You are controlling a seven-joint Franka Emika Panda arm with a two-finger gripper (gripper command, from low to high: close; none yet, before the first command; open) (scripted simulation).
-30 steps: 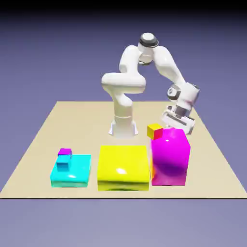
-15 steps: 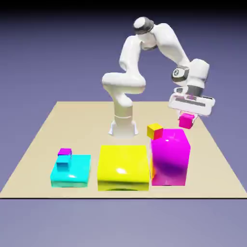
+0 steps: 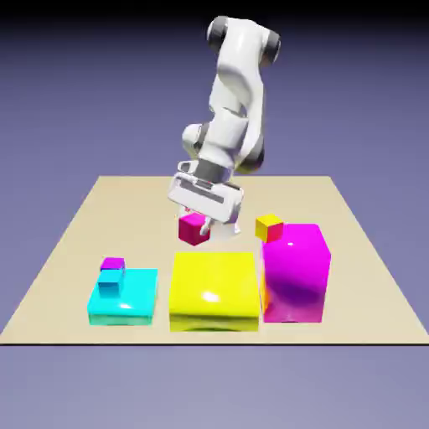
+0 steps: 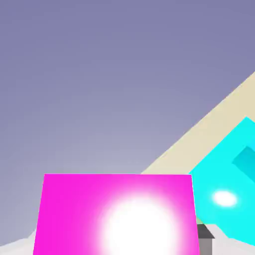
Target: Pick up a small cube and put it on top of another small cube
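Note:
In the exterior view my gripper (image 3: 198,223) is shut on the small crimson-pink cube (image 3: 193,229) and holds it in the air, just above and behind the far edge of the big yellow block (image 3: 214,289). The hand view is tilted. There the held cube (image 4: 117,214) fills the bottom, with one grey fingertip (image 4: 205,233) showing at its right side. A small purple-magenta cube (image 3: 112,265) and a small cyan cube (image 3: 109,283) sit on the flat cyan block (image 3: 126,300) at the exterior view's left. A small yellow cube (image 3: 269,226) rests by the tall magenta block (image 3: 294,272).
The three big blocks stand in a row near the table's front edge (image 3: 209,342). The robot base rises behind the yellow block. In the hand view, the cyan block (image 4: 226,194) with its small cyan cube (image 4: 246,162) lies to the right on the tan table (image 4: 219,119).
The gripper rose from behind the tall magenta block with the crimson-pink cube in it. It then swung to the exterior view's left and down, to above the yellow block's far edge.

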